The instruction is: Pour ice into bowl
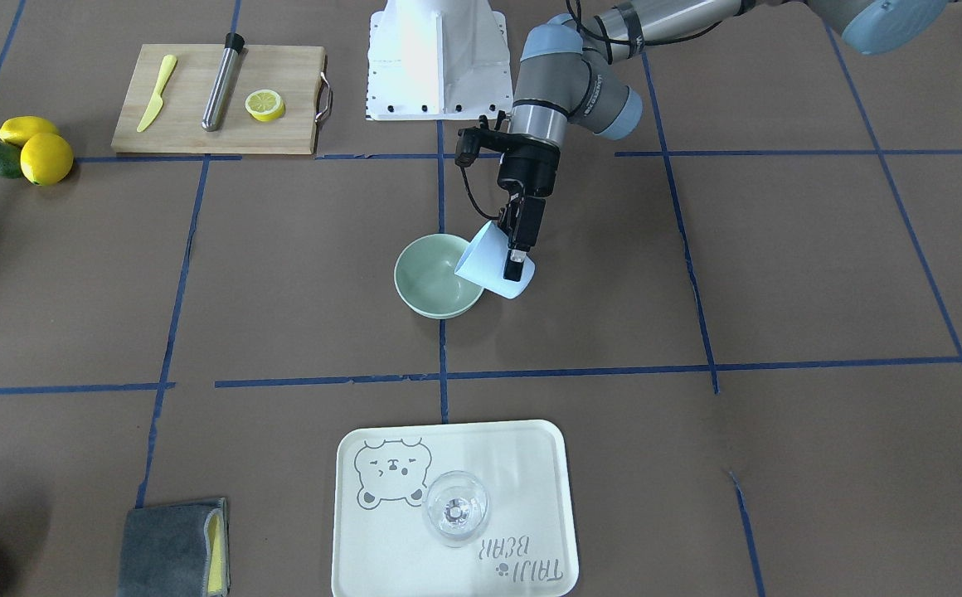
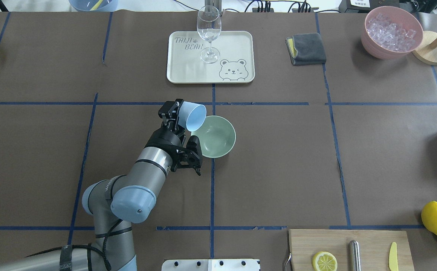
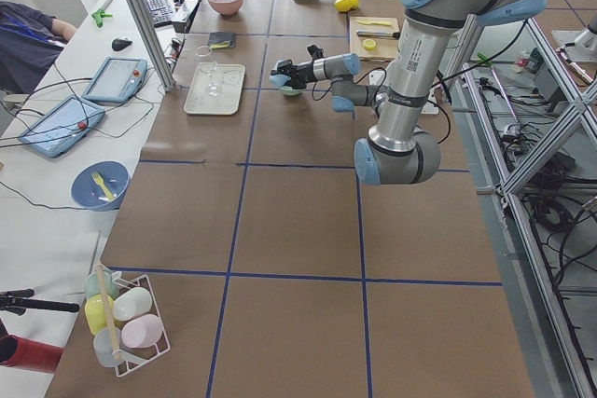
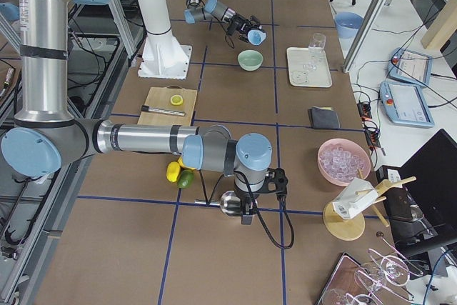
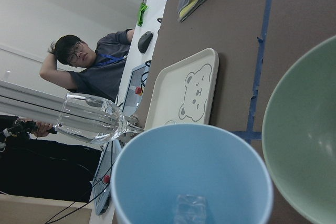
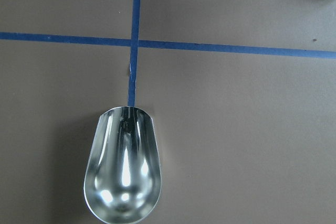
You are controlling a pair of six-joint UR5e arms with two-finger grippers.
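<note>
The jaws of the left gripper (image 1: 517, 251) are closed on a light blue cup (image 1: 481, 264), pinching it near its base end so that the mouth stays free. We read that hold as chosen for pouring: with the fingers back from the lip, nothing blocks what slides out. The cup is tipped well over on its side, with its mouth turned toward the bowl (image 1: 429, 278) and its lip above the bowl's rim on the side nearest the arm. That placement suggests to us that whatever leaves the cup should drop inside the bowl, not onto the brown paper.

In the left wrist view the ice (image 5: 189, 209) sits low inside the cup, short of the lip. We cannot count the cubes there. So the ice lies within the walls the jaws are squeezing, on the mouth side of the fingers and shielded from them by the cup. The bowl's inside looks bare from overhead and from the front, so we judge the pour to be under way with nothing landed yet.

The right gripper (image 4: 248, 213) is well apart, toward the far end of the table, with a metal scoop (image 6: 122, 177) below its wrist camera. We cannot tell whether its jaws are open or closed. A pink container (image 2: 390, 32) of more cubes stands far from the bowl.
</note>
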